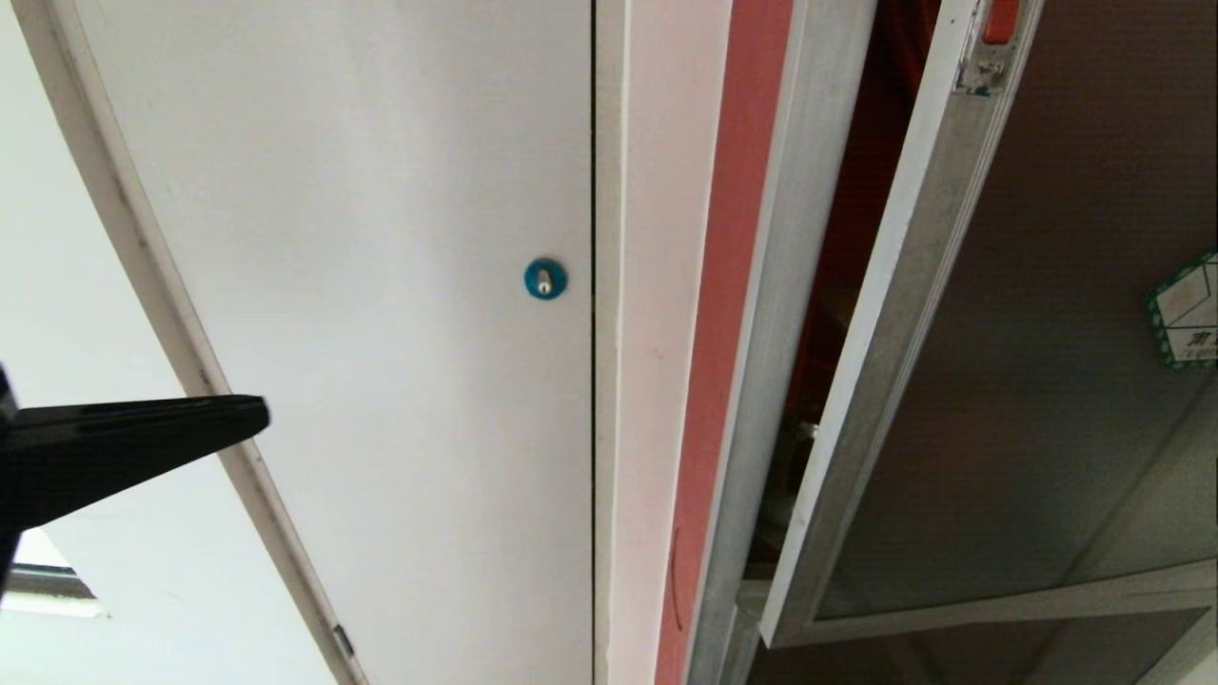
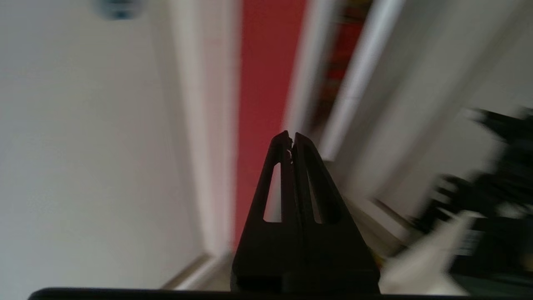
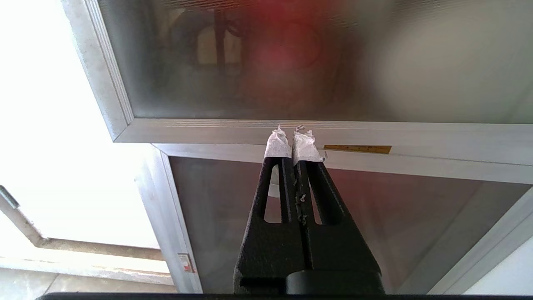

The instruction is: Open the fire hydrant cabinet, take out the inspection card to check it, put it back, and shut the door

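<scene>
While you watch, door: the door [image 1: 1028,400] stands ajar on the right, fire hydrant cabinet [image 1: 761,314] behind it.
Left gripper [image 2: 290,135]: clenched, empty, left of the white panel [image 1: 381,285].
Right gripper [image 3: 291,135]: clenched, empty, near the door frame.

One fire hydrant cabinet [image 1: 752,381] is in view, at three o'clock in the head view, with one door [image 1: 1028,381] swung ajar. That door carries one green-bordered sticker [image 1: 1185,309] at three o'clock and one red latch tab [image 1: 1001,19] at one o'clock. One white panel [image 1: 381,333] fills the middle, bearing one blue round lock [image 1: 545,279] near the centre. One red strip [image 1: 723,333] runs between panel and cabinet. Two grippers show: the left gripper [image 1: 257,419] at nine o'clock and the right gripper [image 3: 292,139], seen in its wrist view, where two dark glass panes [image 3: 258,62] appear, and one yellow label [image 3: 357,148].
</scene>
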You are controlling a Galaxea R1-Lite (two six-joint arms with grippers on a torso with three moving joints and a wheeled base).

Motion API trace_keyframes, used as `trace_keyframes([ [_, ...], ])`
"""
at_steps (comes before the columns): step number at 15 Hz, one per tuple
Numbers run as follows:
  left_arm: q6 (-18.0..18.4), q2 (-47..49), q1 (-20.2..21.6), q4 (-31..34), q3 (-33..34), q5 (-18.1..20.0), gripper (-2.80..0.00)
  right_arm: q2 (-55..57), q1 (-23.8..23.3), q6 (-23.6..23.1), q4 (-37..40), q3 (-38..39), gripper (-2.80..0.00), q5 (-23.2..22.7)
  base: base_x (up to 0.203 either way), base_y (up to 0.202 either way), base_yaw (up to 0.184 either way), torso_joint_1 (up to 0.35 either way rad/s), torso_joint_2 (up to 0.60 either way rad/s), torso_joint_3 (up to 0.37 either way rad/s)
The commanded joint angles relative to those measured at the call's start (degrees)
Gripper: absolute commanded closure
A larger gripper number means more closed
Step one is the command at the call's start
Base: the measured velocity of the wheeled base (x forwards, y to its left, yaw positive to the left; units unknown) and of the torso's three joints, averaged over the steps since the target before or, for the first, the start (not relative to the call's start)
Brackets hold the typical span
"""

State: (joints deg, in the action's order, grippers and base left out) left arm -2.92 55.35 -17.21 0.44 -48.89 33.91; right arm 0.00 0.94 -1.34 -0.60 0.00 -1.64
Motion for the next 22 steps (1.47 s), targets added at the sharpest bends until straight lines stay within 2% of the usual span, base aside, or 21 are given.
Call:
trace_keyframes([
  [1, -0.3, 10.5, -9.1, -0.4, -4.4, 0.6, 0.00, 0.1, 0.0, 0.0, 0.0, 0.3, 0.00, 0.0, 0.000, 0.000, 0.000, 0.000, 0.00, 0.000],
  [2, -0.5, 13.3, -12.0, -1.8, -5.6, 0.7, 0.00, 0.1, 0.0, 0.0, 0.0, 0.3, 0.00, 0.0, 0.000, 0.000, 0.000, 0.000, 0.00, 0.000],
  [5, -0.9, 21.2, -16.4, -12.5, -7.3, 0.9, 0.00, 0.1, 0.0, 0.0, 0.0, 0.3, 0.00, 0.0, 0.000, 0.000, 0.000, 0.000, 0.00, 0.000],
  [7, -1.0, 25.1, -19.4, -15.8, -9.8, 0.8, 0.00, 0.1, 0.0, 0.0, 0.0, 0.3, 0.00, 0.0, 0.000, 0.000, 0.000, 0.000, 0.00, 0.000],
  [11, -1.0, 31.7, -24.0, -16.3, -16.6, 0.6, 0.00, 0.1, 0.0, -0.1, 0.0, 0.3, 0.00, 0.0, 0.000, 0.000, 0.000, 0.000, 0.00, 0.000],
  [16, -0.9, 39.6, -26.2, -16.3, -25.8, 0.1, 0.00, 0.1, 0.0, 0.0, 0.0, 0.3, 0.00, 0.0, 0.000, 0.000, 0.000, 0.000, 0.00, 0.000],
  [22, -0.7, 45.4, -29.5, -16.4, -31.2, -1.4, 0.00, 0.1, 0.0, -0.1, 0.0, 0.3, 0.00, 0.0, 0.000, 0.000, 0.000, 0.000, 0.00, 0.000],
])
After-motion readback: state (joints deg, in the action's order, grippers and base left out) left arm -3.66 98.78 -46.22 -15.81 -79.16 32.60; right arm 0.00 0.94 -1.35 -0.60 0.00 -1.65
